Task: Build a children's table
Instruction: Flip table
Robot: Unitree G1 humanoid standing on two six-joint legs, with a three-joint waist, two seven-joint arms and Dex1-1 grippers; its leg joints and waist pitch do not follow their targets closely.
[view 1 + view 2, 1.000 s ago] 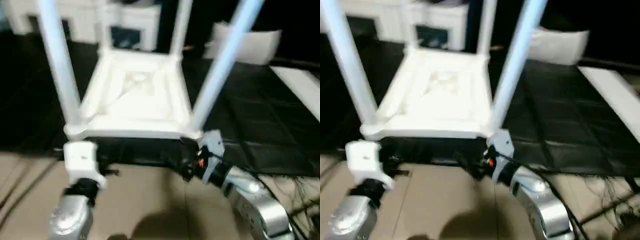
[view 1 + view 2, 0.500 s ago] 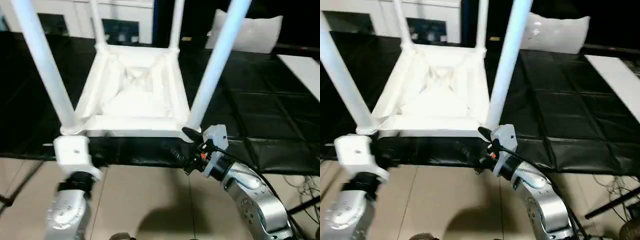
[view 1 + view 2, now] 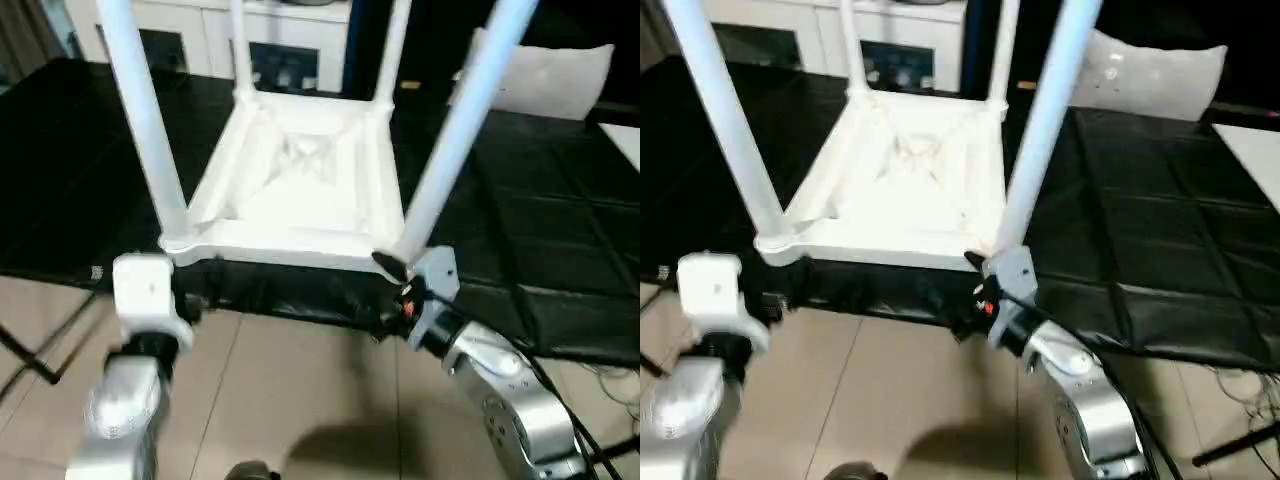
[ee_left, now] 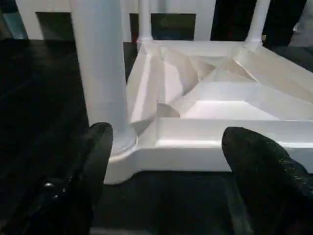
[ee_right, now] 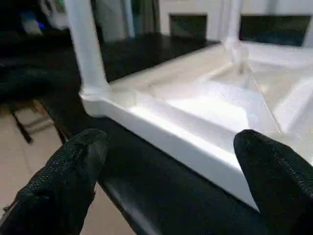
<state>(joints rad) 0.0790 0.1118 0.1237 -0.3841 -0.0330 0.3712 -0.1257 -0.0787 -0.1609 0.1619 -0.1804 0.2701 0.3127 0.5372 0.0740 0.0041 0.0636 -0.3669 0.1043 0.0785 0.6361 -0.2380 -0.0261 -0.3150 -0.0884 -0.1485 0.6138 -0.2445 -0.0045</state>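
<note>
Since the earlier frame, left claw (image 4: 166, 161) has moved closer to the near-left leg (image 3: 150, 130); right claw (image 5: 171, 166) gapes empty; children's table (image 3: 300, 200) inverted on worktop (image 3: 560, 260), four legs fitted, judged only righting remains.

Black workbench up front, clutter behind

A black mat-covered workbench (image 3: 560, 250) spans the middle; at one o'clock a white pillow-like bundle (image 3: 555, 80) sits on it, a white cabinet (image 3: 270, 45) stands at twelve, beige floor tiles (image 3: 300, 400) run below, and cables (image 3: 610, 385) trail at four.
</note>
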